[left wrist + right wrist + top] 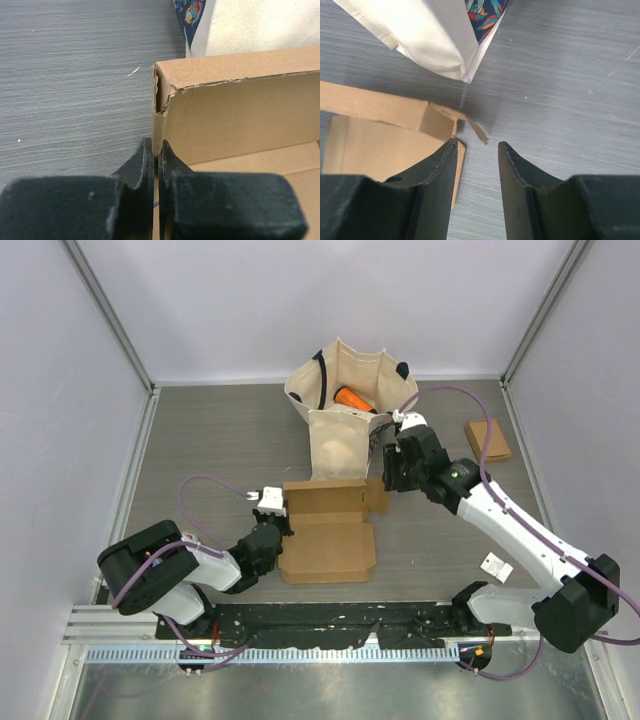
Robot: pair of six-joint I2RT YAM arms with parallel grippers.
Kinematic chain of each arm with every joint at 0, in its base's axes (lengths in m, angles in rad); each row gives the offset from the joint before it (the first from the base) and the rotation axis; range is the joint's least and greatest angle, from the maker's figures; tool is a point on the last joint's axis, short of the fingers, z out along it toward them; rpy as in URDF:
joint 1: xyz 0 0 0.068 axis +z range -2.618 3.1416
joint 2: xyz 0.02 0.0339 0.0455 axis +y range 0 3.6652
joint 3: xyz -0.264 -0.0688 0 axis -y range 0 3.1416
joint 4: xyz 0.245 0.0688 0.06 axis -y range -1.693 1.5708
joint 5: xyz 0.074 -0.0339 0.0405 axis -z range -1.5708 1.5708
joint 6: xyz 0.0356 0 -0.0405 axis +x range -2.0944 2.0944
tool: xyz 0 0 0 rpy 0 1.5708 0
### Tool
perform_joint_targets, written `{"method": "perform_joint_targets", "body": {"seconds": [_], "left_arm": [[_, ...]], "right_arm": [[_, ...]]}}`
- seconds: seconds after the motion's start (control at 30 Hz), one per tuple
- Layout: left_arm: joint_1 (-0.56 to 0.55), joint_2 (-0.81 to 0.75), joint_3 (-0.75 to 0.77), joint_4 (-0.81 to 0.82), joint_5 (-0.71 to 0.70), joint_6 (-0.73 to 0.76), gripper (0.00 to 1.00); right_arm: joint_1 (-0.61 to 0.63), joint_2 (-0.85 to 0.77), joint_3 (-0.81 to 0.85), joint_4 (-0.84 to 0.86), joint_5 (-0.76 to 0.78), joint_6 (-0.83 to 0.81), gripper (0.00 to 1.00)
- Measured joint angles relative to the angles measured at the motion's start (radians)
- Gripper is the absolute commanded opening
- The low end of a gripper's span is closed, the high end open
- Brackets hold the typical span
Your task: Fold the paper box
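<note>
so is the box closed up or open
Open, partly folded: the paper box has its back wall raised and its near panel flat on the table; the left gripper pinches its left wall.

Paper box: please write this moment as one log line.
left tool: shut on paper box wall | right tool: open near box corner | fold: not finished

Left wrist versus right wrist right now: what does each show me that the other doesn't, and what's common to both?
Only the left wrist view shows the left gripper shut on the left side wall of the paper box, with a torn corner at the top of that wall. Only the right wrist view shows the right gripper open at the box's right corner, nothing between its fingers, and a small loose flap sticking out there. Both show the box, the cream cloth bag behind it and the grey table.
</note>
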Motion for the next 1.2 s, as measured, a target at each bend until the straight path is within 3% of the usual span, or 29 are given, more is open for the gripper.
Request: {"method": "perform_joint_targets", "body": {"seconds": [0.17, 0.4, 0.5, 0.53, 0.6, 0.83, 1.0, 1.2], "left_arm": [[-0.001, 0.000, -0.002, -0.005, 0.000, 0.000, 0.00], [-0.005, 0.006, -0.002, -0.005, 0.000, -0.007, 0.00], [-0.005, 0.006, -0.003, -0.005, -0.001, -0.011, 0.00], [-0.005, 0.006, -0.003, -0.005, -0.001, -0.011, 0.00], [-0.006, 0.006, -0.003, -0.005, -0.001, -0.011, 0.00], [-0.013, 0.016, -0.003, 0.002, -0.001, -0.011, 0.00], [-0.022, 0.018, -0.002, 0.006, 0.000, -0.010, 0.00], [-0.029, 0.019, -0.002, 0.013, 0.000, -0.010, 0.00]], "right_arm": [[-0.064, 0.108, 0.161, -0.121, -0.090, -0.173, 0.44], [-0.078, 0.280, 0.211, -0.171, -0.232, -0.325, 0.40], [-0.078, 0.309, 0.211, -0.179, -0.259, -0.350, 0.22], [-0.078, 0.311, 0.211, -0.180, -0.267, -0.350, 0.04], [-0.078, 0.311, 0.211, -0.181, -0.280, -0.348, 0.01], [-0.077, 0.300, 0.203, -0.209, -0.275, -0.070, 0.02], [-0.077, 0.187, 0.082, -0.161, -0.266, 0.248, 0.08], [-0.074, 0.054, -0.061, -0.038, -0.266, 0.478, 0.12]]}}
